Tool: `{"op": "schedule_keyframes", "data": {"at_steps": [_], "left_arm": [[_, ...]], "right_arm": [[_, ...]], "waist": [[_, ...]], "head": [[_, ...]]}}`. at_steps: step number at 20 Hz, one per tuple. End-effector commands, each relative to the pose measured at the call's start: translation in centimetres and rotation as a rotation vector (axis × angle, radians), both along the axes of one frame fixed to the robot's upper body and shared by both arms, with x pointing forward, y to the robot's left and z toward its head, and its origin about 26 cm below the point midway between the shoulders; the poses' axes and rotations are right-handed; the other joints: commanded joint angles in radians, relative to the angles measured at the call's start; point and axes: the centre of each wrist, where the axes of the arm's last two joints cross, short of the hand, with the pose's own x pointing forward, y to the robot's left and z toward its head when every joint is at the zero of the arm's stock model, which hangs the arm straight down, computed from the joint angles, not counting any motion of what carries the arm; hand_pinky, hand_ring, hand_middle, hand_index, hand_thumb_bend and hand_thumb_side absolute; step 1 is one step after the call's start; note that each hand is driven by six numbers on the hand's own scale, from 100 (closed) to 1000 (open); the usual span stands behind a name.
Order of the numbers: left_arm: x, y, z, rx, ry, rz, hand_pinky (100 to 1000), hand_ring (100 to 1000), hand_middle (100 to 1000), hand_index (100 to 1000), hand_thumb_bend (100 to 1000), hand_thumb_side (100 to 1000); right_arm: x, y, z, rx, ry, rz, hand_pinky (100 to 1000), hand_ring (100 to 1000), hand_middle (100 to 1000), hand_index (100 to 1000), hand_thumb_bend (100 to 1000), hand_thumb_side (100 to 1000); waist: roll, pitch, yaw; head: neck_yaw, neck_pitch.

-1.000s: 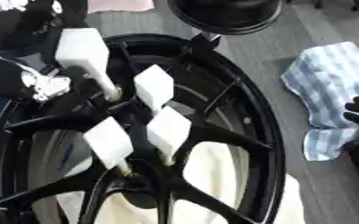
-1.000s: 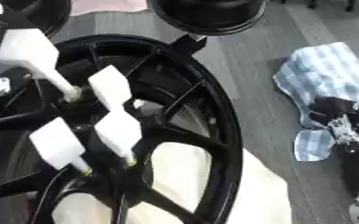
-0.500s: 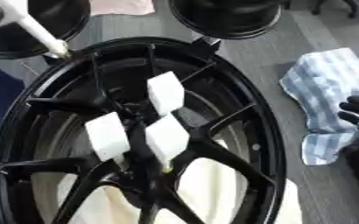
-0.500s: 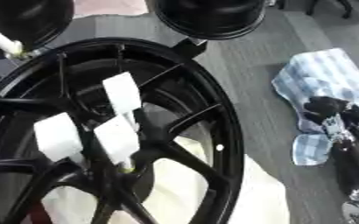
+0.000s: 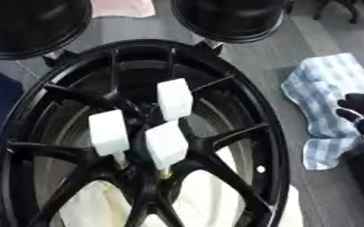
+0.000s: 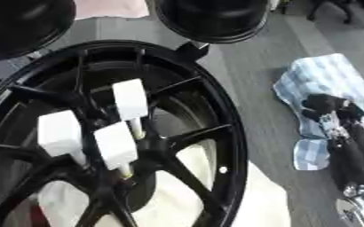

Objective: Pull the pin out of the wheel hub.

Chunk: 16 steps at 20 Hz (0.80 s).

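In the left eye view a black wheel hub (image 5: 239, 102) lies flat and fills most of the frame, its spokes meeting at a centre where three white block-headed pins stand close together: a rear pin (image 5: 174, 99), a left pin (image 5: 108, 132) and a front pin (image 5: 166, 144), each on a thin pale stem going down into the hub. Cream padding (image 5: 208, 199) shows between the lower spokes. Two round black objects (image 5: 228, 17) sit beyond the far rim, with a pink cloth (image 5: 123, 7) between them at the top edge. To the right, on grey floor, lies a blue-and-white checked cloth (image 5: 325, 95); the dark fingers and part of the hand and forearm of the right arm (image 5: 362, 108) reach into this view at the right edge, held in the air above the cloth, too unclear to tell how the fingers are set. The right eye view shows more of that side: the right hand and its black-and-silver forearm (image 6: 356, 159) run up from the lower right corner, the hand held in the air in front of the cloth, well apart from the hub, its fingers bunched dark at the tip, though whether they are curled or relaxed cannot be told. This view cuts the hub's left side off. The left hand shows in neither view. Bare grey floor lies open between the hub's right rim and the cloth, and the space directly over the three pins is unobstructed.
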Motion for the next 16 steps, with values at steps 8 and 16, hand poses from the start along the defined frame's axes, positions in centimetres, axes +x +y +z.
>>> {"op": "schedule_keyframes", "data": {"at_steps": [8, 16], "left_arm": [[-0.2, 1.9, -2.6, 0.173, 0.046, 0.115, 949, 803, 710, 865, 405, 638], [-0.2, 2.0, -2.5, 0.261, 0.086, 0.021, 947, 814, 743, 865, 400, 778]], "right_arm": [[-0.1, 0.0, 0.8, -0.006, -0.032, 0.0, 782, 745, 666, 600, 357, 489], [0.0, 0.1, 0.8, -0.005, -0.033, 0.006, 782, 745, 666, 600, 356, 490]], "waist": [[-0.006, -0.023, 0.005], [-0.01, -0.015, 0.005]], "head": [[-0.013, -0.007], [-0.016, -0.012]]}}
